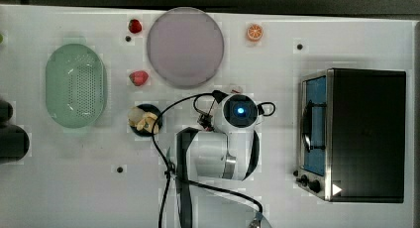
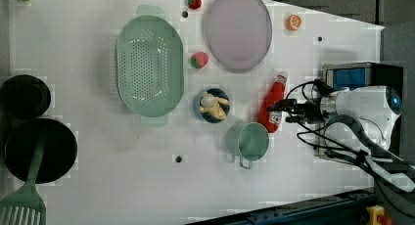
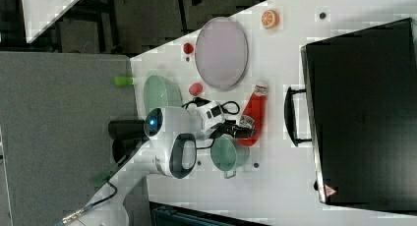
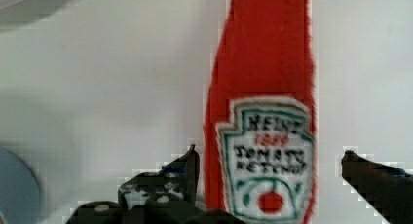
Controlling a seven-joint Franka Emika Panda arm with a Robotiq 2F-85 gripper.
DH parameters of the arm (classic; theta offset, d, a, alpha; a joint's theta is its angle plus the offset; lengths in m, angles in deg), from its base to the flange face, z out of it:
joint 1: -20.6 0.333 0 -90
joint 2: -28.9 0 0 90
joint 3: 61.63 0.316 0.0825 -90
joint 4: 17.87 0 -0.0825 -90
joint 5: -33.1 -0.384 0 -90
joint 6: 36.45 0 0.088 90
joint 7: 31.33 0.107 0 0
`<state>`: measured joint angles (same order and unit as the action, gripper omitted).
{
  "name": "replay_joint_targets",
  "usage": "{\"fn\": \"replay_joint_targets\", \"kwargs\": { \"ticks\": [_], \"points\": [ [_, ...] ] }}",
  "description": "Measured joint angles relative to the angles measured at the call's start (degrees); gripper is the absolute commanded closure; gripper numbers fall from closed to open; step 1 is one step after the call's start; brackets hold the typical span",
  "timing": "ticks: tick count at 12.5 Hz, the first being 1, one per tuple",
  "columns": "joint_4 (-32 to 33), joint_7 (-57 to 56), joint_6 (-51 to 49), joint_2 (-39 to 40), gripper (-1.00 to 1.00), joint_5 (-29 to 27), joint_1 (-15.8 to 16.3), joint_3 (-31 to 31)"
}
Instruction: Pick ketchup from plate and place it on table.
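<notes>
- Reading the wrist view first, I see the red soft ketchup bottle with its white-and-green label [image 4: 263,136] lying between the two dark fingers [image 4: 187,173] of the claw [image 4: 268,170], with a clear gap of white showing on one side of it and the other finger close against its edge.
- I take the claw to be spread wide, not gripping: in the left view the claw [image 2: 280,107] sits at the bottle's labelled end, fingers straddling it rather than pinching.
- The ketchup bottle [image 2: 272,101] lies flat on the big white dotted surface [image 2: 98,161], cap towards the plate, just beside the large flat greyish-lilac round plate [image 2: 238,29] but off its rim, and near the small round green cup [image 2: 248,141].
- In the right view the bottle [image 3: 253,115] again rests on the white surface, between the plate [image 3: 221,51] and the black toaster oven [image 3: 359,108], with the claw [image 3: 243,131] at its lower end.
- The plate looks bare in the top view [image 1: 184,47], so I judge the pick-off and the carry as done.
- My judgement: the placing is essentially finished. What is left, as far as I can tell, is lifting the arm clear without dragging the bottle along.
- One risk I would watch: the near finger sits close to the bottle's soft side, so a skewed retreat could nudge it towards the cup.
</notes>
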<state>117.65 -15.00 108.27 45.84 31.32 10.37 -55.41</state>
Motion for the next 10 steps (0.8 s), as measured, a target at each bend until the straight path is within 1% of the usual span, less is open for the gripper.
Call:
{"fn": "replay_joint_targets", "kwargs": {
  "ticks": [3,5,7,10],
  "points": [
    [-0.56,0.17,-0.17,-2.79,-1.00,-0.09,0.25,-0.17],
    [-3.02,1.31,-4.20,-6.52,-1.00,-0.15,0.36,-0.15],
    [-7.95,4.45,-10.13,-10.08,-1.00,-0.34,0.53,0.08],
    [-18.91,11.83,-20.09,-13.05,-1.00,-0.02,0.63,0.30]
  ]
}}
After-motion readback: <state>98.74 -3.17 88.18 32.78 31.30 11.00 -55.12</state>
